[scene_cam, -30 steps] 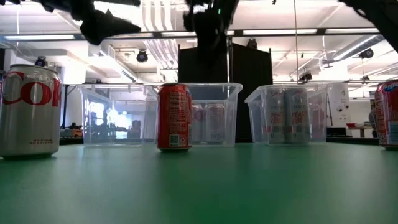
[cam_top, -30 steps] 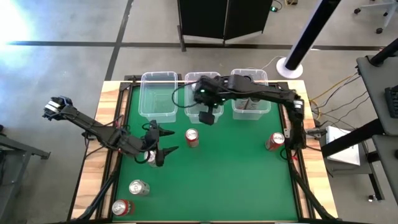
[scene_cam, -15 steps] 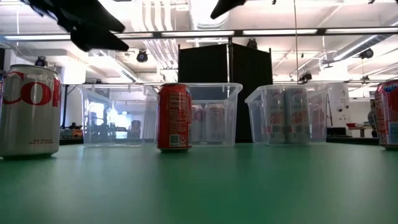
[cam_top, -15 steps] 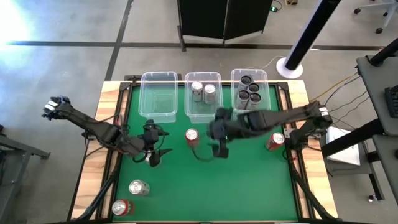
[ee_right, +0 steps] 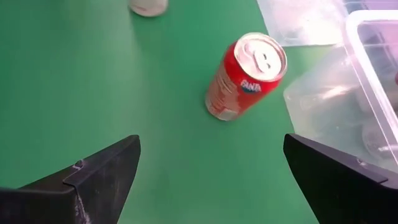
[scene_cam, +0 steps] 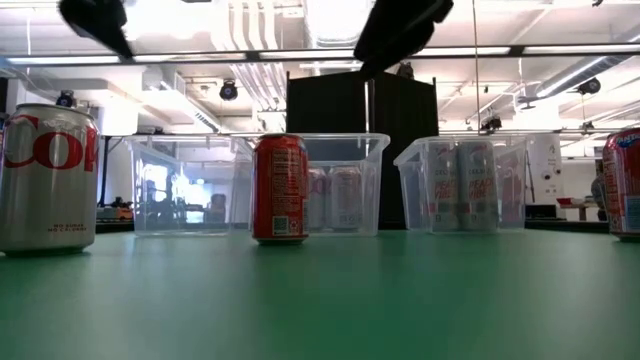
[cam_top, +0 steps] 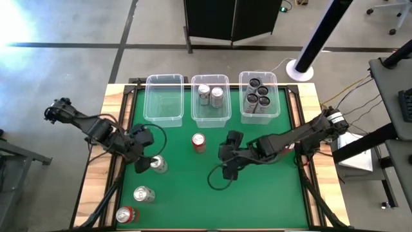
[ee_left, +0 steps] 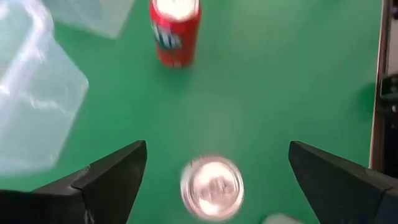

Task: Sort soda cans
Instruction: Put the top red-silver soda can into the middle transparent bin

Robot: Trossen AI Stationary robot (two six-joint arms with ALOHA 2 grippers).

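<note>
My left gripper [cam_top: 145, 161] hangs open above a standing silver can [cam_top: 158, 165], whose top [ee_left: 211, 188] shows between its fingers. My right gripper [cam_top: 225, 164] is open over the middle of the green table, facing a standing red can [cam_top: 199, 142], seen also in the right wrist view [ee_right: 245, 76]. Neither gripper touches a can. Two more cans, a silver can [cam_top: 143, 194] and a red can [cam_top: 126, 214], stand at the near left. A further red can [cam_top: 284, 147] stands at the right, partly behind my right arm.
Three clear bins line the far edge. The left bin [cam_top: 163, 98] shows no cans, the middle bin [cam_top: 210, 111] holds two silver cans and the right bin [cam_top: 259, 115] several dark ones. A cable loop [cam_top: 214, 182] hangs by the right gripper.
My right gripper has swung from over the middle bin toward the near edge, out over the middle of the table. My left gripper has drawn back toward the left edge and tipped down over the silver can. No can has moved.
</note>
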